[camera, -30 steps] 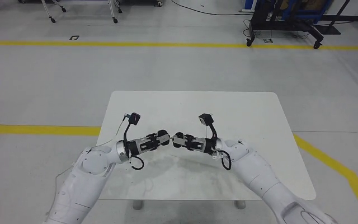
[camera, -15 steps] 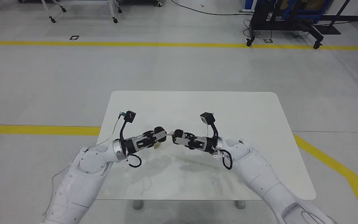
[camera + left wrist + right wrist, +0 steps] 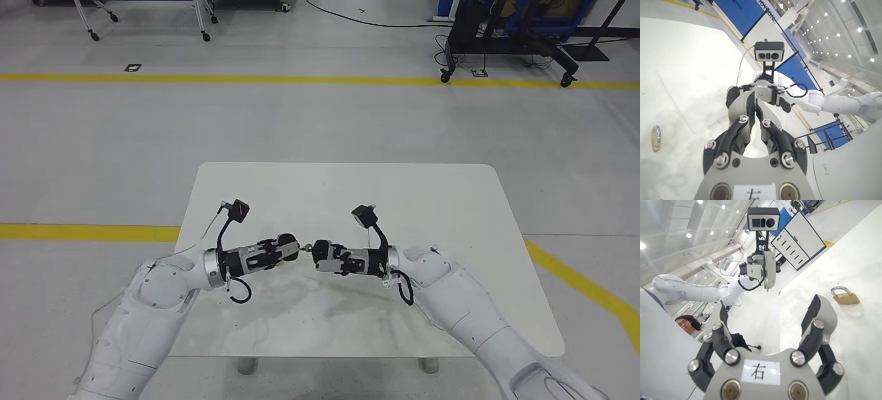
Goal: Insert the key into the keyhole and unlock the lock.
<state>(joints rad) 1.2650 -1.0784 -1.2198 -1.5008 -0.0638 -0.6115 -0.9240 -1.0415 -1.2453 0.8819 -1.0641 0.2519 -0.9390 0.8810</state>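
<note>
In the top view the left gripper and right gripper face each other close together at the middle of the frame, over the white table. The left gripper's fingers are pressed together on the key, whose thin metal edge juts past their tips. The right gripper is spread wide and holds nothing. The brass lock lies flat on the table nearby, apart from both grippers.

Left gripper back beside right gripper
</note>
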